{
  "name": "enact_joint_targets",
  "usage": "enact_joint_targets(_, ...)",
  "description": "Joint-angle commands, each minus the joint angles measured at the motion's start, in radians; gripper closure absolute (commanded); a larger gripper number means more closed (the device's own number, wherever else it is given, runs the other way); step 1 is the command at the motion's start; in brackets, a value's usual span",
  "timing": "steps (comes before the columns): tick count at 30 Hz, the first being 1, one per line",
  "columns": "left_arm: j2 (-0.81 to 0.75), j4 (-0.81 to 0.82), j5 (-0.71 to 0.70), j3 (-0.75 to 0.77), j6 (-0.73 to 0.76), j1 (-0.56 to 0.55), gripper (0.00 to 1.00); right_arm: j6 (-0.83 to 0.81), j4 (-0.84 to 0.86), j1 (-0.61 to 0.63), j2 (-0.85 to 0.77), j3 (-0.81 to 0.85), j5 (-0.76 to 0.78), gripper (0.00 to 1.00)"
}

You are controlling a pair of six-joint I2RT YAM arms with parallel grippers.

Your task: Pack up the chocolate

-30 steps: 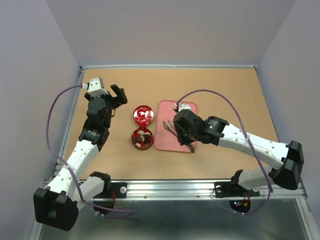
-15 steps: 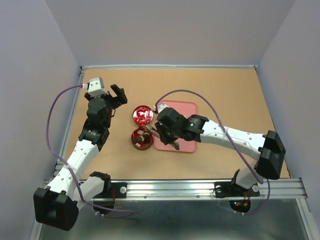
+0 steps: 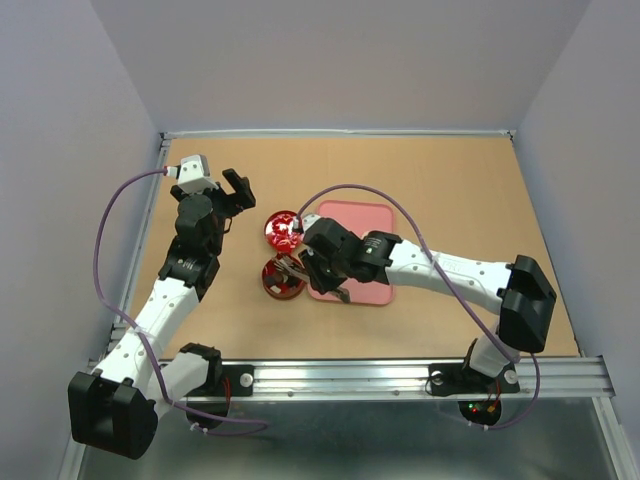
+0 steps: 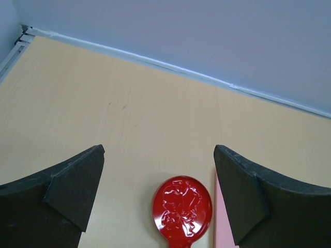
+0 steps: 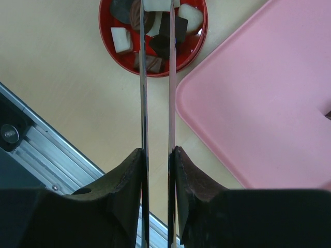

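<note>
My right gripper [image 5: 155, 7] hangs over the red tin [image 5: 124, 63] at the top of the wrist view. The two long thin blades of the metal tongs it holds are drawn nearly together, with only a narrow slit between them. The tips run off the frame edge among the pieces, so I cannot tell whether they pinch one or merely sit over the pile. The chocolate [image 5: 120, 39], dark and cream bits mixed, lies in that tin, just beside the lower left corner of the pink tray [image 5: 258, 103]. The left gripper [image 4: 159, 155] is spread wide toward the upper left of the table [image 4: 129, 103] and holds nothing. The red lid [image 4: 182, 205] shows low in its view.

My main worry is the blades. They are thin and the pieces are chunky and crowded, so a pinch off-centre could twist a bit out and flick it over the low wall onto the table. If I press down too far, the tin looks light enough to skid or tip toward the tray. A piece might also cling to one blade when I lift away. The lid sits close above the tin, so a careless sweep upward in the overhead view could knock it.
</note>
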Motion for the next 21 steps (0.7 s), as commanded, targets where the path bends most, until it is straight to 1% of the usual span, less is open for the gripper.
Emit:
enact_joint_targets(1, -0.004, 0.035, -0.007, 0.054, 0.008, -0.005, 0.01, -0.016, 0.049, 0.014, -0.003, 0.058, -0.021, 0.74)
enact_joint_targets(2, -0.004, 0.035, -0.007, 0.054, 0.008, -0.005, 0.01, -0.016, 0.048, 0.014, 0.0, 0.06, -0.02, 0.68)
enact_joint_targets(5, -0.006, 0.035, -0.007, 0.054, 0.006, -0.005, 0.01, -0.017, 0.048, 0.015, -0.006, 0.064, -0.009, 0.58)
enact_joint_targets(6, -0.006, 0.033, -0.007, 0.054, 0.008, -0.005, 0.01, -0.019, 0.048, 0.015, -0.012, 0.066, -0.004, 0.53)
enact_joint_targets(8, -0.006, 0.033, -0.006, 0.054, 0.006, -0.005, 0.01, -0.019, 0.048, 0.015, -0.02, 0.067, 0.011, 0.48)
enact_joint_targets(12, -0.007, 0.033, -0.006, 0.054, 0.006, -0.003, 0.01, -0.023, 0.048, 0.015, -0.05, 0.072, 0.037, 0.46)
enact_joint_targets(16, -0.007, 0.033, -0.006, 0.054, 0.005, -0.005, 0.01, -0.023, 0.048, 0.017, -0.082, 0.071, 0.072, 0.46)
enact_joint_targets(21, -0.009, 0.033, -0.006, 0.055, 0.005, -0.005, 0.01, -0.016, 0.049, 0.017, -0.151, 0.061, 0.152, 0.46)
